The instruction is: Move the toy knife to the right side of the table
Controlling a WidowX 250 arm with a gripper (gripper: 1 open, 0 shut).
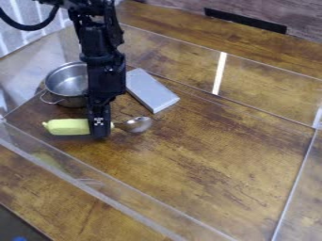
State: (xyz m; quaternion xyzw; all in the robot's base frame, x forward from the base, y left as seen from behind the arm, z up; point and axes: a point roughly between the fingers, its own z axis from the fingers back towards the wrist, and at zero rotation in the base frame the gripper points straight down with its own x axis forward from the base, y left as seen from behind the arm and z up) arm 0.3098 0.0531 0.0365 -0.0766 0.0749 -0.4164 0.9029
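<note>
Glossy wood table (214, 160), shiny metal pot (66, 85).

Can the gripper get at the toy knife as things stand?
Likely yes: the gripper is already down on the toy knife, jaws apparently closed around its yellow-green handle, with nothing between them.

clear acrylic walls (251, 80), bright light glare (220, 72)

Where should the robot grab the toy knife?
Grab the toy knife by its thick yellow-green handle, coming straight down from above. It is held just off the table, and the handle is the fattest part. The gripper is already down on it there.
</note>
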